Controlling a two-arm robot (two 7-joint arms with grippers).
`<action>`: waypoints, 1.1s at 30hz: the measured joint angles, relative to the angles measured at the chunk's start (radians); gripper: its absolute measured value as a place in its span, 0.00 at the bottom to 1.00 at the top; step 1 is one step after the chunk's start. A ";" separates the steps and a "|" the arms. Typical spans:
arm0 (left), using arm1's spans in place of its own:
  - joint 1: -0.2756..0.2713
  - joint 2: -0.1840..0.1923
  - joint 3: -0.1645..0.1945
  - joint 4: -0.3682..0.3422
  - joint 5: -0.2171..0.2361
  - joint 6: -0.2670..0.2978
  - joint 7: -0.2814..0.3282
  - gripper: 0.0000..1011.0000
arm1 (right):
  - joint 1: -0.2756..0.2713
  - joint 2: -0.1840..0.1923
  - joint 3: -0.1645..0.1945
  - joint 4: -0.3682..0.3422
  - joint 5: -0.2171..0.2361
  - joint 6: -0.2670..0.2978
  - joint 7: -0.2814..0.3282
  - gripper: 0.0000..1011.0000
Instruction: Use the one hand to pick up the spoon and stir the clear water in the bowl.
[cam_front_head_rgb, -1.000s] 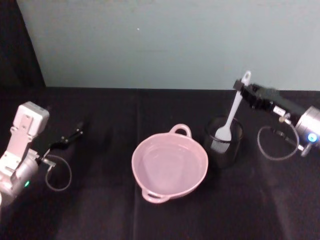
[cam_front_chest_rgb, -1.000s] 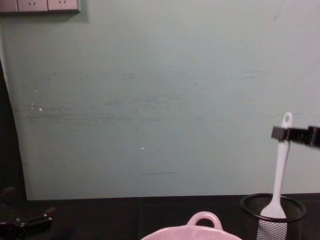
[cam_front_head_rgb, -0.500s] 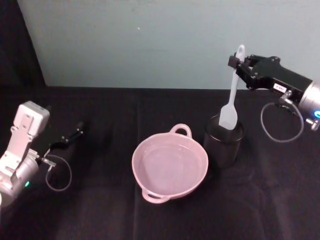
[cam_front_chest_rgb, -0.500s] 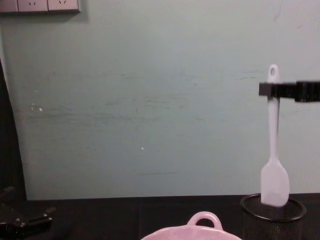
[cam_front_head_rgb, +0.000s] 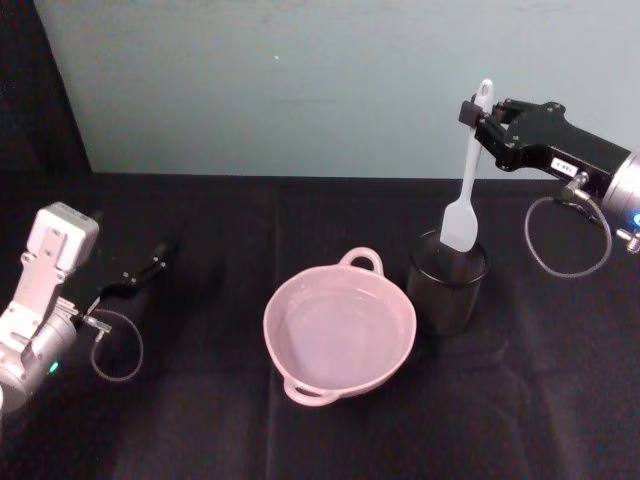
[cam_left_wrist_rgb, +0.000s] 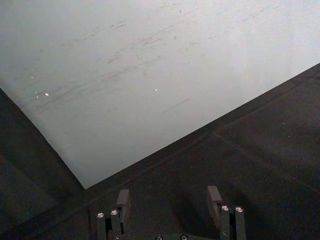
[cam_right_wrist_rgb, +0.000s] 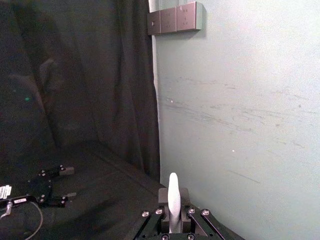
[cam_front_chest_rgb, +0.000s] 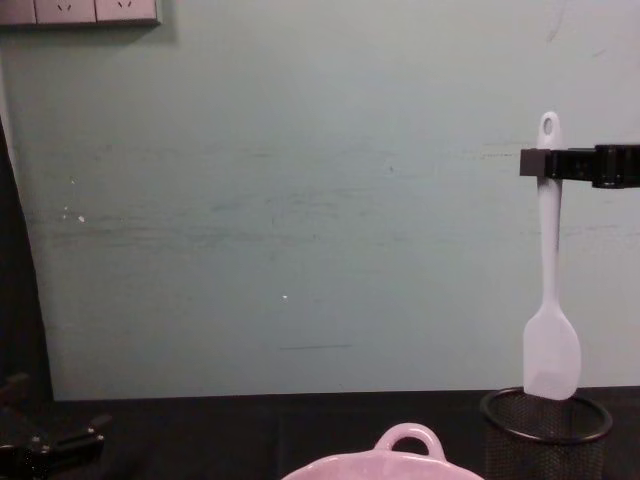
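Observation:
My right gripper (cam_front_head_rgb: 478, 112) is shut on the upper handle of the white spoon (cam_front_head_rgb: 465, 190), which hangs upright with its paddle head just above the rim of the black mesh cup (cam_front_head_rgb: 446, 283). From the chest, the spoon (cam_front_chest_rgb: 550, 290) hangs from the right gripper (cam_front_chest_rgb: 545, 163) over the mesh cup (cam_front_chest_rgb: 545, 430). The right wrist view has the spoon's handle tip (cam_right_wrist_rgb: 173, 200) clamped between the fingers. The pink bowl (cam_front_head_rgb: 338, 330) holding clear water sits left of the cup, and its loop handle (cam_front_chest_rgb: 408, 441) peeks up in the chest view. My left gripper (cam_front_head_rgb: 150, 268) rests open at the far left, its fingers (cam_left_wrist_rgb: 123, 199) apart.
A pale green wall (cam_front_head_rgb: 300, 80) runs behind the black cloth table (cam_front_head_rgb: 520, 400). Wall sockets (cam_front_chest_rgb: 80, 10) are at the upper left of the chest view. A grey cable (cam_front_head_rgb: 560, 240) loops below the right wrist.
The right gripper has lifted the spoon up out of the mesh cup; its head, inside the cup a second ago, now hangs just over the rim. The left arm has not moved.

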 joint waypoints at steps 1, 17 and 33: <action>0.000 0.000 0.000 0.000 0.000 0.000 0.000 0.99 | 0.000 0.000 0.000 0.000 0.000 0.000 0.000 0.12; 0.000 0.000 0.000 0.000 0.000 0.000 0.000 0.99 | -0.027 -0.006 0.028 -0.044 0.012 -0.016 0.000 0.12; 0.000 0.000 0.000 0.000 0.000 0.000 0.000 0.99 | 0.022 -0.134 -0.087 0.003 -0.026 -0.064 0.071 0.12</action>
